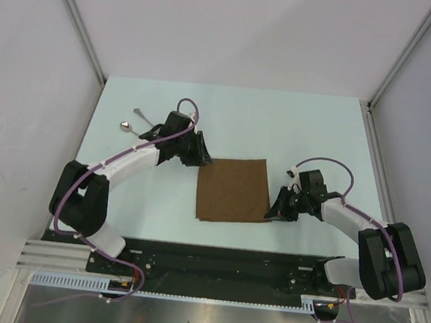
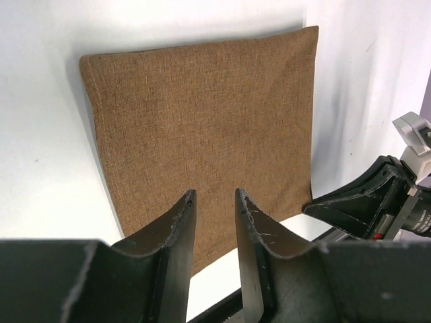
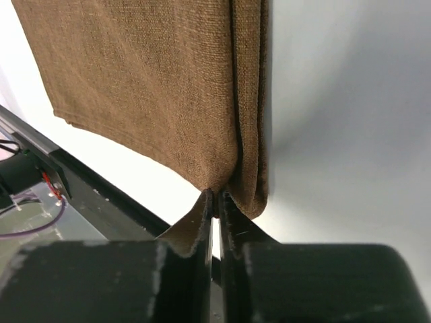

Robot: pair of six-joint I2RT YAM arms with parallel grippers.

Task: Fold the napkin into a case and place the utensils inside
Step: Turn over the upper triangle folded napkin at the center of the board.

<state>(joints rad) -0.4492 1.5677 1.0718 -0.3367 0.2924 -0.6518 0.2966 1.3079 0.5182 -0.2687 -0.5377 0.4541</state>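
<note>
The pale counter [image 1: 295, 131] carries everything. In its middle lies the napkin [image 1: 233, 190], a brown woven cloth, flat and almost square. In the right wrist view its right edge shows more than one layer, so it seems to be doubled already, but it is not yet the narrow case.

The cloth looks thin, light and limp. I judge that it will sag and drag when it is lifted and will keep no shape by itself. The rough weave should give the jaws good friction. It is best to take it at a corner or close to an edge, where one layer can be separated. A pinch in the middle would only bunch it.

The right gripper [image 3: 217, 196] is at the near right corner of the napkin. Its jaws are pressed together with the cloth edge between them, on the upper layer as far as I can tell. The left gripper [image 2: 214, 198] hovers at the far left corner. Its jaws stand apart and hold nothing.

The utensils [image 1: 126, 126] lie at the far left of the counter, beside the left arm and well apart from the napkin. They are small, hard and probably smooth, so their handles are the best place to grip them.
</note>
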